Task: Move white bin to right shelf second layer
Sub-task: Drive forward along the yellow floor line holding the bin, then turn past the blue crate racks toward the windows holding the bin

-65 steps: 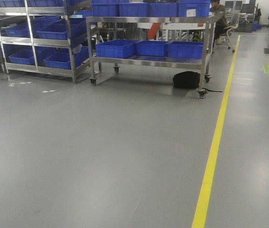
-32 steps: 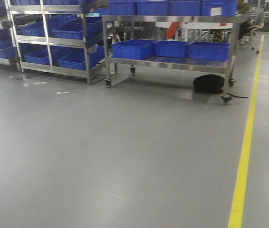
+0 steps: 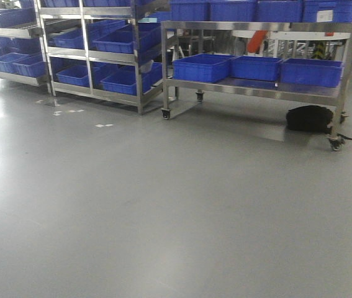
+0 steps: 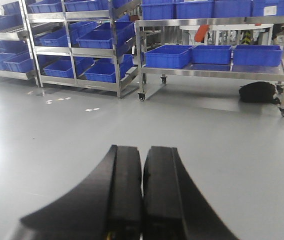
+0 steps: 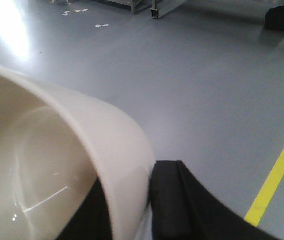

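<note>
Here, my right gripper (image 5: 131, 180) is pinching one wall of the white bin (image 5: 56, 165), with one finger inside the glossy cream tub and the other outside its rim. The bin hangs in the air above the grey floor (image 3: 163, 205) and rests on nothing. My left gripper (image 4: 143, 152) is pressed together and empty, pointing over the floor toward the far racks.

Ahead on the left stand steel racks (image 3: 89, 56) with sloping levels full of blue crates (image 3: 202, 67). To their right is a wheeled steel bench (image 3: 256, 90) with more crates on its lower level. From here I cannot make out the right shelf second layer.

The main risk, as I judge it, is the hold. The slick plastic is pinched at one side only, so the tub could slip or swing down if the base jolts. The bin also fills the right wrist view, so I could clip a rack post with it. A black bag (image 3: 309, 118) and a cable lie by the bench's right caster and could snag my wheels. If crates fill the target level, the bin would have no room.
</note>
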`<state>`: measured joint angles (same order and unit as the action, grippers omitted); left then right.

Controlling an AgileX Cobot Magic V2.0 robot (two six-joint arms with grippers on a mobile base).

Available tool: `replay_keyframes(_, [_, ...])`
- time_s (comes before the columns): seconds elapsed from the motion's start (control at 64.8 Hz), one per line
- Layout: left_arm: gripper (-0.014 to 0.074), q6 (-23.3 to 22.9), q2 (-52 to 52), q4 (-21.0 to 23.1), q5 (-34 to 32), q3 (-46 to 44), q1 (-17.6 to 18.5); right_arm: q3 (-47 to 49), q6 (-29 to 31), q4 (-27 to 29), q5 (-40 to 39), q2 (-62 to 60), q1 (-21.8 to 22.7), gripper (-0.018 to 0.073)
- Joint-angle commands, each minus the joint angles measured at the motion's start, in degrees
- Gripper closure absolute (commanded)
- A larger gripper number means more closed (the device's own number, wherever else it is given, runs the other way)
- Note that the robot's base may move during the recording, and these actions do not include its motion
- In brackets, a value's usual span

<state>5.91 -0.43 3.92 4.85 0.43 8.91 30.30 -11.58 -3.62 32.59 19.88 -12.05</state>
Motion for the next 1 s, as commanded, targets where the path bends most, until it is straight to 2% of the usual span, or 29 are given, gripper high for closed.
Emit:
replay_keyframes(0.0, [0.0512, -0.20, -0.80, 0.31, -4.85, 2.11, 0.21, 1.80, 0.05, -0.34, -5.77, 0.78, 0.23, 0.0508])
replay_keyframes(0.988, [0.0512, -0.20, -0.80, 0.31, -4.85, 2.11, 0.21, 1.80, 0.05, -0.34, -5.77, 0.78, 0.23, 0.0508])
